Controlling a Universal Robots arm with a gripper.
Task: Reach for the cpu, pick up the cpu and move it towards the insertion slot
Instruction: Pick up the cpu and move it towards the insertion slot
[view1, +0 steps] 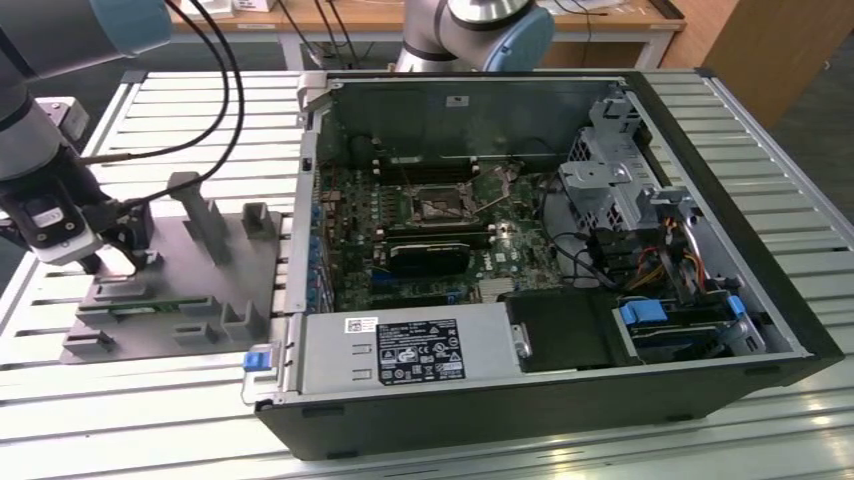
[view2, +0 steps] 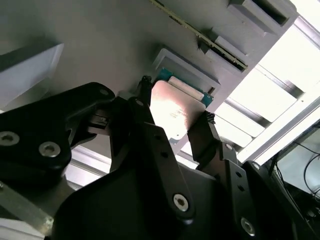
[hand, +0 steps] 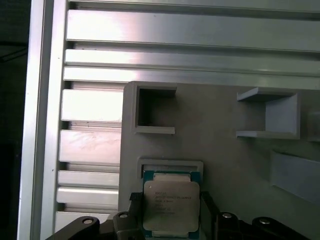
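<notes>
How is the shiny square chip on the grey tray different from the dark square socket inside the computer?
The silvery square cpu is pale and shiny on top; the dark square insertion slot has only a shiny metal frame. The cpu lies on the grey plastic holder outside the open black computer case, at the black gripper; the insertion slot sits on the green circuit board inside it. Both are square.

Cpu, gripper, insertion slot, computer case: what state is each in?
cpu: flat, metal top up, gripped at two opposite edges at the grey fixture.
gripper: shut on the cpu.
insertion slot: no chip in it.
computer case: lying flat, open side up.
</notes>
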